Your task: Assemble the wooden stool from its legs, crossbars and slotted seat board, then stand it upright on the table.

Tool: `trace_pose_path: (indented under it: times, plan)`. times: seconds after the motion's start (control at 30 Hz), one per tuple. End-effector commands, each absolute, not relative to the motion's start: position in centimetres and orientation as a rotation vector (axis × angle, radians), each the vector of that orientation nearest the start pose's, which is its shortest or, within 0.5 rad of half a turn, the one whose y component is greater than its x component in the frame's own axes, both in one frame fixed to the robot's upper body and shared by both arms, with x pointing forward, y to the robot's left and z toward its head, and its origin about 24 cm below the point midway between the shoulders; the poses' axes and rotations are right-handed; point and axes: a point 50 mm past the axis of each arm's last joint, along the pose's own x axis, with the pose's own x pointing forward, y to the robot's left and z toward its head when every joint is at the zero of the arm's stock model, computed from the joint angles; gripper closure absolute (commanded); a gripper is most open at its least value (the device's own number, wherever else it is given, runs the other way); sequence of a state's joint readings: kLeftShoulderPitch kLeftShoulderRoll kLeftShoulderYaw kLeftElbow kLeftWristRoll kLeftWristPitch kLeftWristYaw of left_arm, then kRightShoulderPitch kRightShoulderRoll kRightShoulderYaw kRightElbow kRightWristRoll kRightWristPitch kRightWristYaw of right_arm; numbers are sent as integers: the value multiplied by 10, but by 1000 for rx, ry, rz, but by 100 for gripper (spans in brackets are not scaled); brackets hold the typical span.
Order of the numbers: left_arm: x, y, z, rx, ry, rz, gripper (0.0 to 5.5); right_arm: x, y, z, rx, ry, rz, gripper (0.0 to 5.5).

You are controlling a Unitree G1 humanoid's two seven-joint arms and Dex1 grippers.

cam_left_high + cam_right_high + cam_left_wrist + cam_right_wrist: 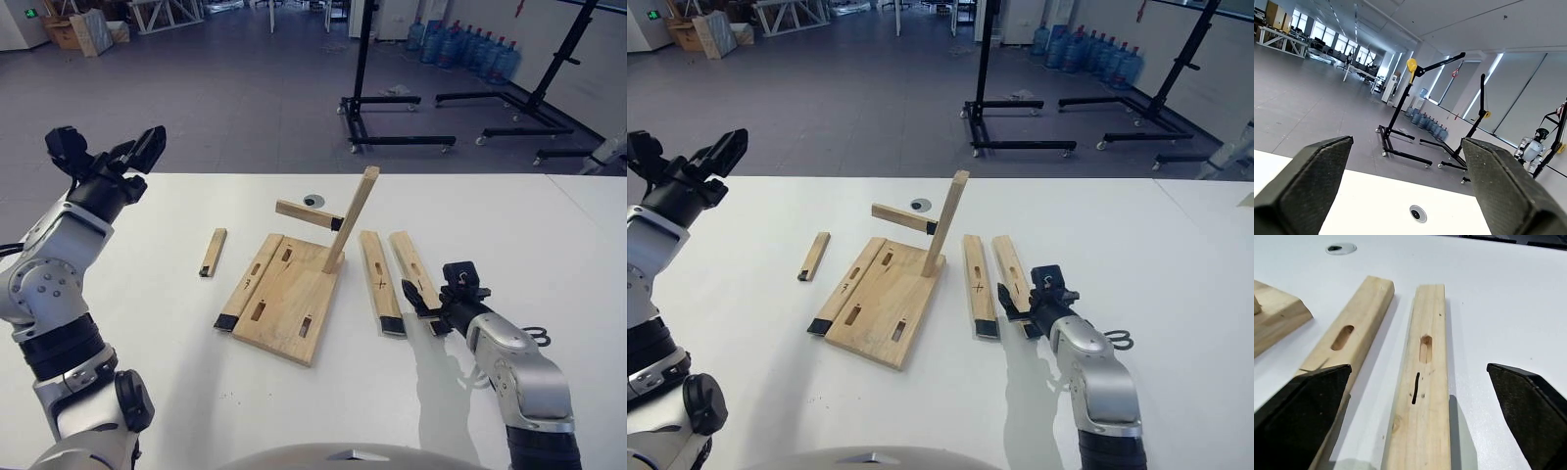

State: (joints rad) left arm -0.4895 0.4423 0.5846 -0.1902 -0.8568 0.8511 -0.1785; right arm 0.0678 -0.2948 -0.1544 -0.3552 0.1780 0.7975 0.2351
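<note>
Right gripper (1420,404) apart astride pale slotted wooden leg (1422,357); left gripper (110,155) apart, raised. Risk: off-centre pinch twists leg.

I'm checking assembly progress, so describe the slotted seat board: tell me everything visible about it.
The seat board is a pale, bare-looking wooden rectangle lying flat on the white table, skewed to the table's edge. Three elongated slots show open near its corners. At the fourth corner an upright leg rises from it, leaning slightly. A second leg lies flat along its left long edge, apparently touching.
</note>
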Motion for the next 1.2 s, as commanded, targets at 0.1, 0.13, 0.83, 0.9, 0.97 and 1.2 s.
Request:
trace_pose_path:
  times: [0.1,0.13,0.83,0.9,0.97,1.2]
  plan:
    - [290,261,211,-432,-132,-240,146,220,-220,33,-2,624,81,58]
    - [290,261,211,-429,-131,-242,146,219,-219,32,-2,639,84,74]
    - [288,258,201,-417,-120,-219,146,226,-237,50,-82,695,91,349]
    - [286,254,205,-401,-128,-257,146,235,-244,66,-47,619,86,349]
    - [280,246,215,-409,-165,-381,146,253,-255,102,-17,428,85,349]
    - [272,200,265,-567,-322,-939,146,275,-241,247,170,-129,526,349]
